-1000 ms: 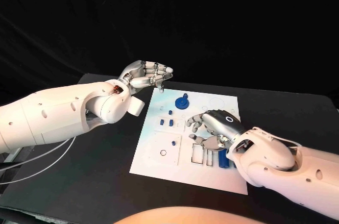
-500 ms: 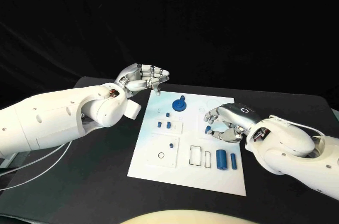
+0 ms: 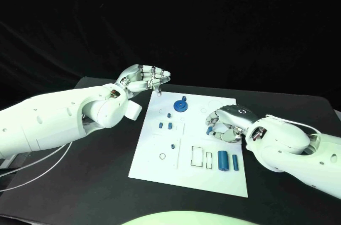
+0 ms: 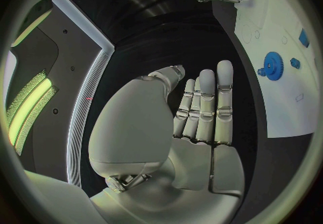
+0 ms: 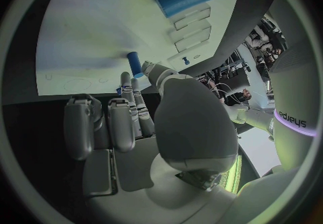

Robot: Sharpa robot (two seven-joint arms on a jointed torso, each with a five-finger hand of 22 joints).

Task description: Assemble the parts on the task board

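Head view: right robot hand (image 3: 226, 122) (pinching a small blue part (image 3: 210, 131)) has shifted sideways and down; left robot hand (image 3: 146, 79) stays curled, empty.

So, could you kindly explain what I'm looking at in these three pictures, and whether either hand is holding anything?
This is a two-armed robot at a black table. One camera looks down from its head; the two round pictures come from cameras behind each wrist. The white task board carries small blue parts, such as a gear and a cylinder. The left hand hovers beyond the board's far corner, fingers curled, apparently empty. The right hand pinches a small blue peg over the board.
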